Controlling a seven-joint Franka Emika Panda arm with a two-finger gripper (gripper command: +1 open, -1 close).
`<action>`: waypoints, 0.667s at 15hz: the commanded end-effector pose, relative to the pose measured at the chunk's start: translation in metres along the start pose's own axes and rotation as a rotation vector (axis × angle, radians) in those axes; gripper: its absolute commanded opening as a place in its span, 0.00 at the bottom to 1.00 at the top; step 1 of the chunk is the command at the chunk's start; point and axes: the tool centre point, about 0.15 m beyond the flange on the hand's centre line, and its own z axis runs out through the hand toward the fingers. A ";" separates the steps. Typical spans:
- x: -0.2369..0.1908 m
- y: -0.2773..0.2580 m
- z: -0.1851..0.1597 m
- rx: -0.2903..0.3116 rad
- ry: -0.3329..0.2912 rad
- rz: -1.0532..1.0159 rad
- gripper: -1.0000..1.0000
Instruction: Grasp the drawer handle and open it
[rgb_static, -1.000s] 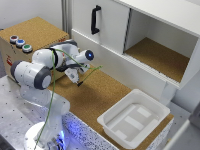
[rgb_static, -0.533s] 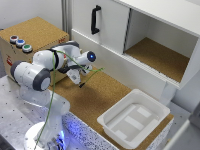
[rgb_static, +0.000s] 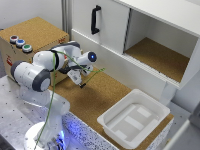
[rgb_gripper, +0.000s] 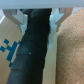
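Note:
The drawer handle (rgb_gripper: 34, 47) is a thick black bar that fills the middle of the wrist view, in front of a cardboard-coloured face with blue print (rgb_gripper: 9, 47). My gripper (rgb_gripper: 38, 17) straddles it, with one white finger (rgb_gripper: 18, 18) on each side pressing its flanks. In the exterior view the gripper (rgb_static: 78, 78) is at the side of the brown box (rgb_static: 35, 30) on the exterior view's left, low over the cork surface. There the handle shows as a small black piece just below the fingertips.
Three coloured buttons (rgb_static: 20, 43) sit on the box top. A white cabinet with a black door handle (rgb_static: 94, 20) and an open compartment (rgb_static: 160, 57) stands behind. A white tray (rgb_static: 125, 131) lies on the cork surface (rgb_static: 102, 97) at the exterior view's right.
The gripper has shifted slightly away from the box, toward the exterior view's right and front. The drawer has slid out a little with it; the rest of the scene is unchanged.

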 end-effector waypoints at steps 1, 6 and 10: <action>0.025 0.058 -0.014 -0.038 0.004 0.021 0.00; 0.025 0.053 -0.018 -0.073 -0.024 0.010 1.00; 0.026 0.043 -0.023 -0.095 -0.035 -0.032 1.00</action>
